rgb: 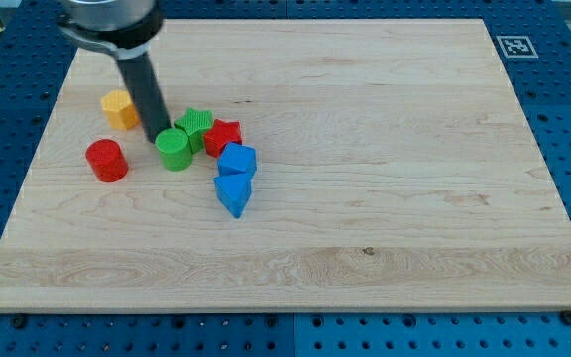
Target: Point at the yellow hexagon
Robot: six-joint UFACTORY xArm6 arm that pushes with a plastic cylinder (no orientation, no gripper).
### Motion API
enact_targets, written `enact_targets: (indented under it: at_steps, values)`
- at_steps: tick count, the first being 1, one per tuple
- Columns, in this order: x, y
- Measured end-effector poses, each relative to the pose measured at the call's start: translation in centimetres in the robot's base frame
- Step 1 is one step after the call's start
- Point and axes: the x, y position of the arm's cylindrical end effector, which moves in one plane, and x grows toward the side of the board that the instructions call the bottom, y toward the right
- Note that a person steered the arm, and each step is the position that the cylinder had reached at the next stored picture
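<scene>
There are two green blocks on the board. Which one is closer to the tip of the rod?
The round green block, nearer the view's bottom, almost touches my tip on its right. The other green block lies further right, beside the red block.

Yellow hexagon, flat, upper left of the board

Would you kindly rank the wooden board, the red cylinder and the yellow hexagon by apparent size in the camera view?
1. Wooden board, by far the largest.
2. Red cylinder and yellow hexagon: they look alike, so I won't rank them.
</scene>
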Motion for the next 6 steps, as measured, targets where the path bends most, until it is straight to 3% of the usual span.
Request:
enact_targets:
  at_steps: [1,4,6]
  values:
    - [0.2,1.8]
    - [0.2,-12.5]
    - [-1.9,-8.5]
